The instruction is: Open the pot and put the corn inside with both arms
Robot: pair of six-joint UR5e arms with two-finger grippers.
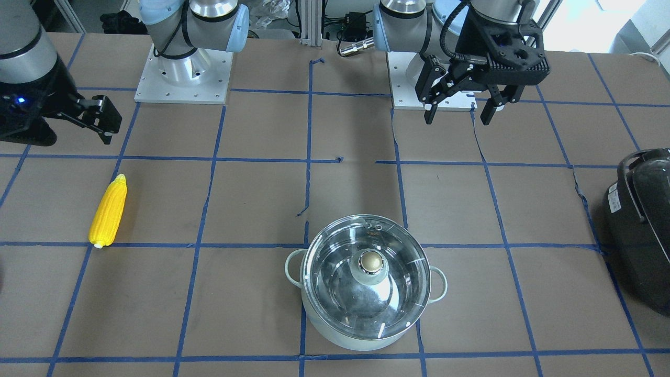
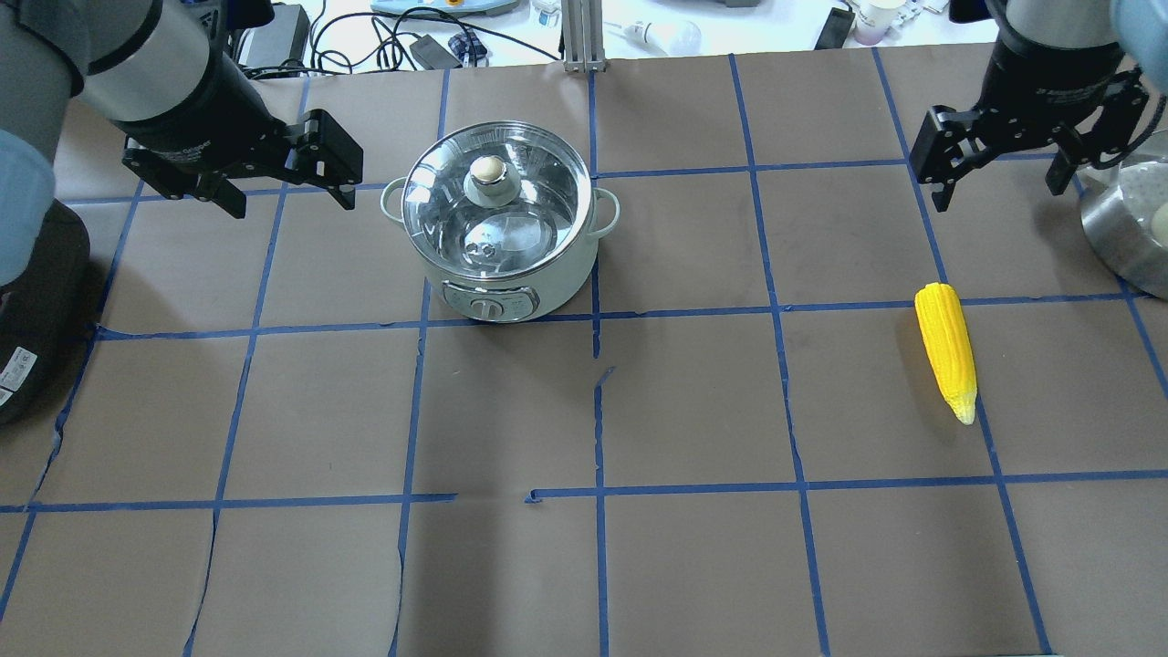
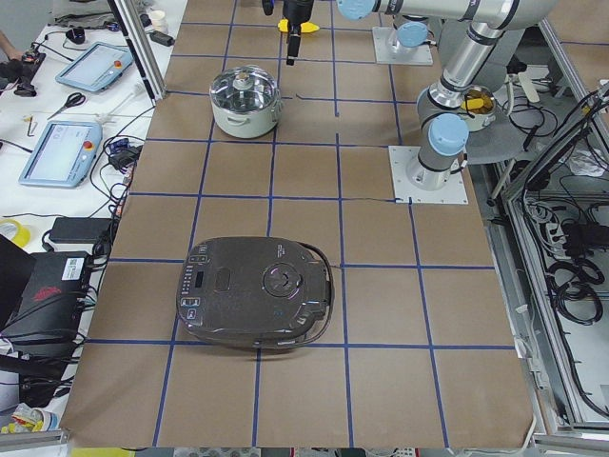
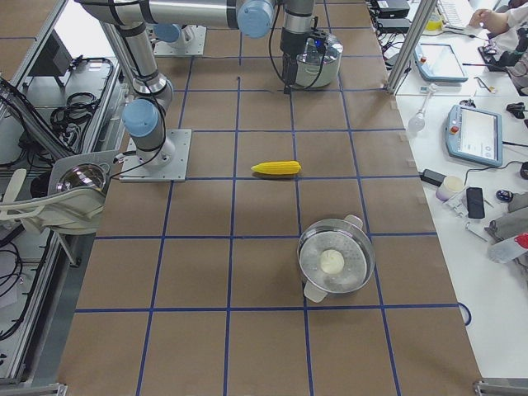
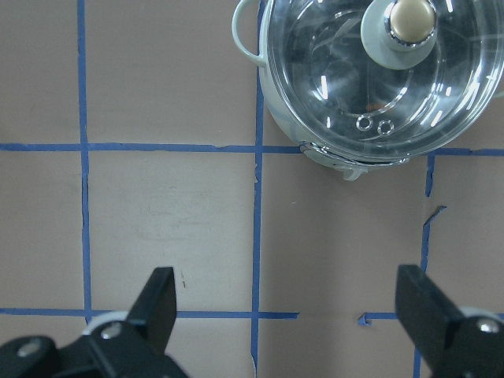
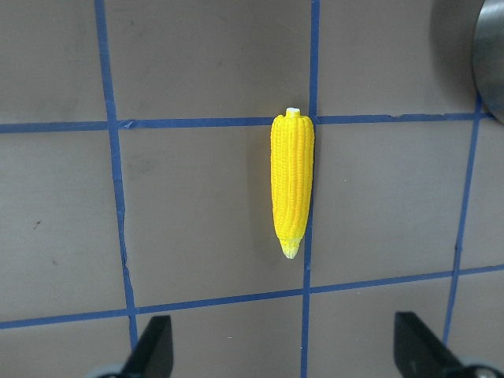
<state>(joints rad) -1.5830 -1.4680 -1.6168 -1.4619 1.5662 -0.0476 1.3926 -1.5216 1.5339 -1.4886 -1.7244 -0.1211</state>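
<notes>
Left tool (image 5: 285, 287): hanging wide open, empty, near pot (image 5: 378, 79).
Right tool (image 6: 283, 335): hovering wide open, empty, near corn (image 6: 292, 185).
Pot: sitting lidded.

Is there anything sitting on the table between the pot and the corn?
No. In the overhead view, the stretch between the pot and the corn is bare brown table covering crossed by blue tape lines.

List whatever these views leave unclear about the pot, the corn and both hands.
- Right hand: front view, cut off by the left edge.
- Pot: right side view, partly behind the right hand.
- Pot's inside: overhead view, blurred by reflections on the lid.
</notes>
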